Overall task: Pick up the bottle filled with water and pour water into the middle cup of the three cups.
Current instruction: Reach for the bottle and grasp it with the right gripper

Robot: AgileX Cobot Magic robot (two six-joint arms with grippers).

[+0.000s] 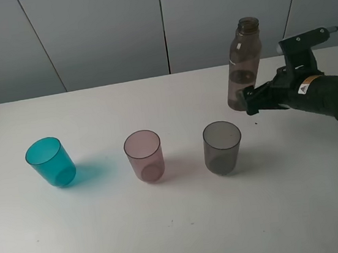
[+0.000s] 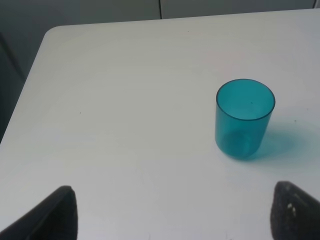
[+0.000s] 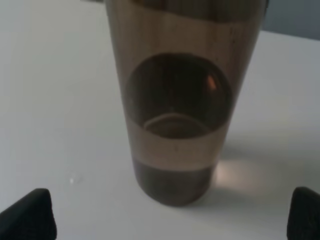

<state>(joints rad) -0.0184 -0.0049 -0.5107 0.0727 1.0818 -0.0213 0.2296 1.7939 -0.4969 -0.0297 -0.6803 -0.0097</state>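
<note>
The smoky-brown bottle [image 1: 245, 65] stands upright and uncapped at the back right of the white table, with some water in its lower part; it fills the right wrist view [image 3: 175, 125]. My right gripper [image 1: 249, 101] is open at the bottle's base, its fingertips [image 3: 27, 212] either side and just short of it, not touching. The pale pink middle cup [image 1: 143, 155] stands between the teal cup [image 1: 50, 162] and the smoky grey cup [image 1: 223, 147]. My left gripper [image 2: 175, 212] is open and empty, short of the teal cup [image 2: 244, 119].
The white table [image 1: 170, 237] ends at a rounded corner at the far left [image 2: 50, 35]. A grey panelled wall [image 1: 101, 30] stands behind it. The grey cup is the one nearest the bottle.
</note>
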